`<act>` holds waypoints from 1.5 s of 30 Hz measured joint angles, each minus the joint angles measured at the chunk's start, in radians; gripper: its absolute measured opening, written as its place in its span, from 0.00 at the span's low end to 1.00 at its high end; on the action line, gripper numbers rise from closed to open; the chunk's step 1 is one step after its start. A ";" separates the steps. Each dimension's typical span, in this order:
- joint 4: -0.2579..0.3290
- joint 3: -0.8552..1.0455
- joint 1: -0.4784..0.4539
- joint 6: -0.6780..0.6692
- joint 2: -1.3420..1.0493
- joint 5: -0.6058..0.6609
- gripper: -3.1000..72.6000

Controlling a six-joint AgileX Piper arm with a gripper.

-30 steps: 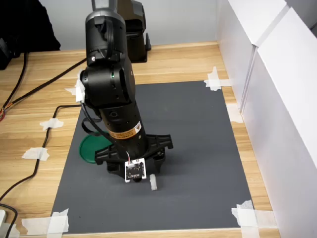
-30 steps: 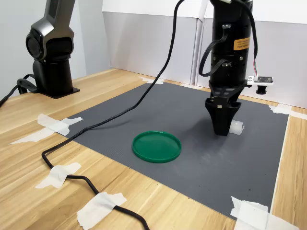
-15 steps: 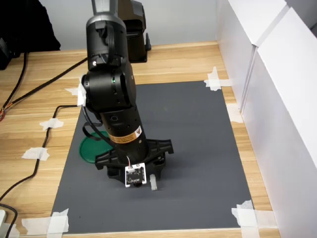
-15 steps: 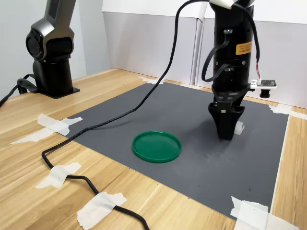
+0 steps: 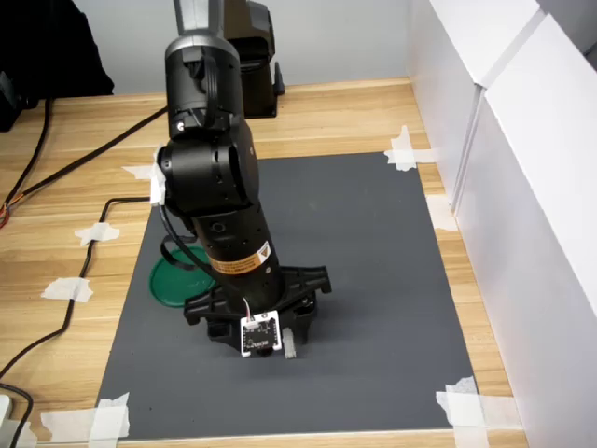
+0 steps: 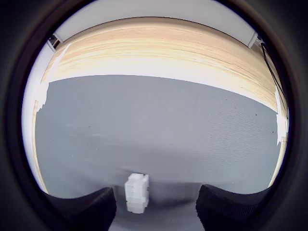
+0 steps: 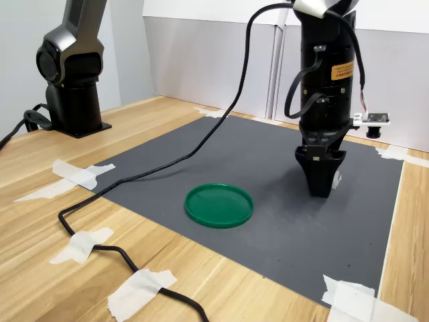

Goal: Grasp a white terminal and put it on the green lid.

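wooden table [image 7: 40, 221], light grain, with a dark grey mat [image 7: 268, 151] taped down at its corners by white tape [image 7: 80, 176]. white panels [image 5: 522, 140] wall off the first exterior view's right; a grey wall stands behind in the second exterior view.

left to right in the second exterior view: a black arm base [image 7: 70, 74] at the far left, a black cable [image 7: 134, 178] trailing over table and mat, the green lid [image 7: 219, 204] flat on the mat, then the arm's gripper [image 7: 323, 184] pointing straight down with its tips at the mat.

an orange-yellow label [image 5: 238, 261] wraps the arm; its print is too small to read (same in both exterior views). a small circuit board [image 5: 260, 333] hangs off the wrist.

the white terminal [image 6: 136, 192] lies on the mat between the two dark fingers [image 6: 84, 209], seen best in the wrist view; gaps show on both sides, so the fingers are spread and not touching it. in the first exterior view the lid is half hidden behind the arm, well apart from the terminal [image 5: 290, 346].
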 joint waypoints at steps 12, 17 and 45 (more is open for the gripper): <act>0.002 0.000 0.002 -0.002 0.000 -0.020 0.67; 0.002 0.000 0.002 -0.003 0.007 -0.020 0.43; -0.031 0.097 -0.043 -0.001 -0.173 0.060 0.17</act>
